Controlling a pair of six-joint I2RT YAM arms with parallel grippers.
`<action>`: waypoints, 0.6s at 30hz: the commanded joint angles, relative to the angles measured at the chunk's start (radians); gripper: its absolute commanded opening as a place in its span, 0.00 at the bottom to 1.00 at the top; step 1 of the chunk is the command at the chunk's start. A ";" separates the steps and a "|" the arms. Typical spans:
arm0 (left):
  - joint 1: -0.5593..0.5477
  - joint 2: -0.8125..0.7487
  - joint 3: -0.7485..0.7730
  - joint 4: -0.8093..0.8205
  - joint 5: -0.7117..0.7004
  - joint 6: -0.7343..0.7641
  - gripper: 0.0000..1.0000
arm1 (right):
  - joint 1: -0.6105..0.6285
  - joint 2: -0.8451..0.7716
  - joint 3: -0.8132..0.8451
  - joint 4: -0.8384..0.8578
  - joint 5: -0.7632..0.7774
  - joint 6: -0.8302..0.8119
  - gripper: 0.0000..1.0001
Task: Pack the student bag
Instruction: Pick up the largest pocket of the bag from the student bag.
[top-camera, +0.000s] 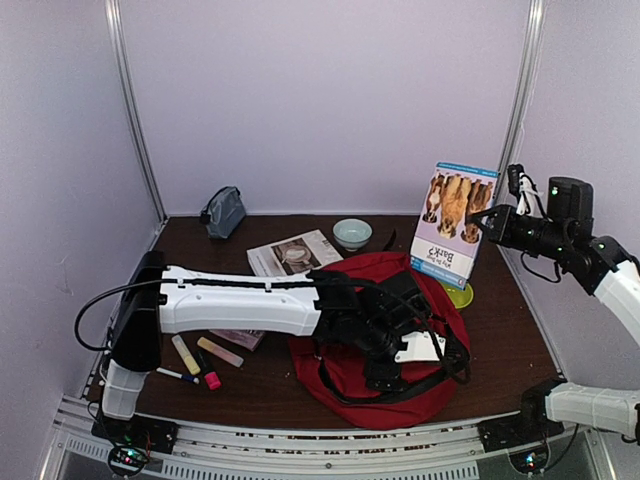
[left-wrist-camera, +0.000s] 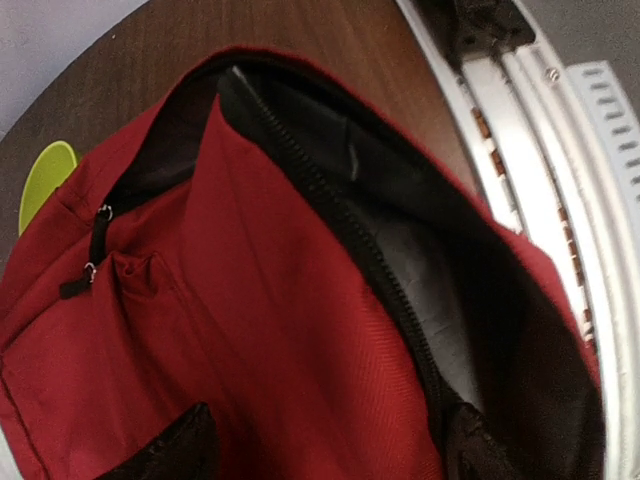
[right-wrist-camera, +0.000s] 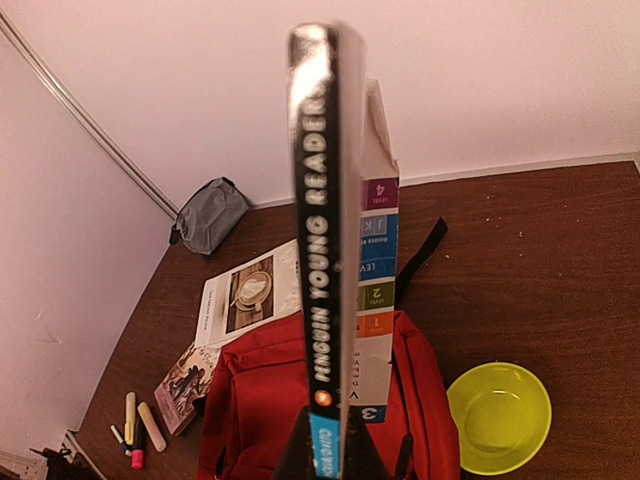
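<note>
Lying below and to the left of the right gripper, the student bag is spread flat on the table. Its long axis is judged to run from the far side toward the arm bases, with the unzipped mouth turned to the near edge. The left arm is stretched across the bag and is by far the nearer. The left gripper is placed right over the opening, and it is spread wide. The right gripper is clamped on a book, which is held upright above the bag's far end. The bag is seen as slack red fabric, with a black zipper edging the gap and grey lining exposed inside.
</note>
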 joint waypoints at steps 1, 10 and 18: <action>0.000 0.032 0.017 0.002 -0.230 -0.029 0.69 | -0.003 -0.039 0.005 0.004 -0.021 -0.012 0.00; 0.053 -0.278 -0.156 0.184 -0.438 -0.233 0.00 | -0.002 -0.107 0.096 -0.089 -0.053 0.001 0.00; 0.212 -0.412 -0.270 0.312 -0.375 -0.324 0.00 | -0.001 -0.173 0.082 -0.006 -0.604 0.249 0.00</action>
